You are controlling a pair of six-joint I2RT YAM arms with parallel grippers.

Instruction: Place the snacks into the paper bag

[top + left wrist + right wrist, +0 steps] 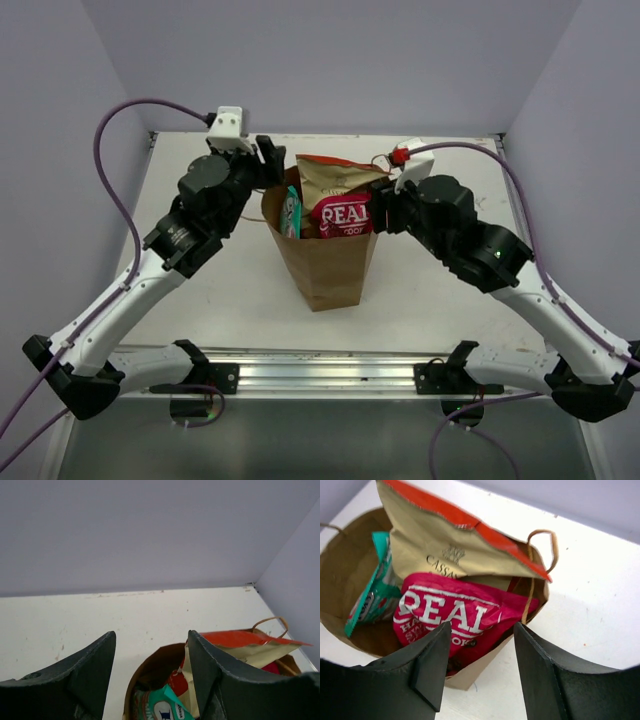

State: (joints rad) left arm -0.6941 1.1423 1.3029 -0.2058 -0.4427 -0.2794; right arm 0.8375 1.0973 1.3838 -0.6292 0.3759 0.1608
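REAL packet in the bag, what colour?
The REAL packet is pink-red with white lettering; clearest in the right wrist view.

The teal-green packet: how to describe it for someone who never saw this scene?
A brown paper bag stands open on the table. Inside, against its left wall in the top view, is the teal-green packet. It alone is teal; its neighbours are a tan packet and a pink-red "REAL" packet.

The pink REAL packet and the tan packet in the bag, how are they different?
The pink REAL packet is pink-red with big white letters; the tan packet is light brown with small dark letters and a red-orange edge. The tan packet pokes up higher than the pink REAL packet. Both sit inside the paper bag.
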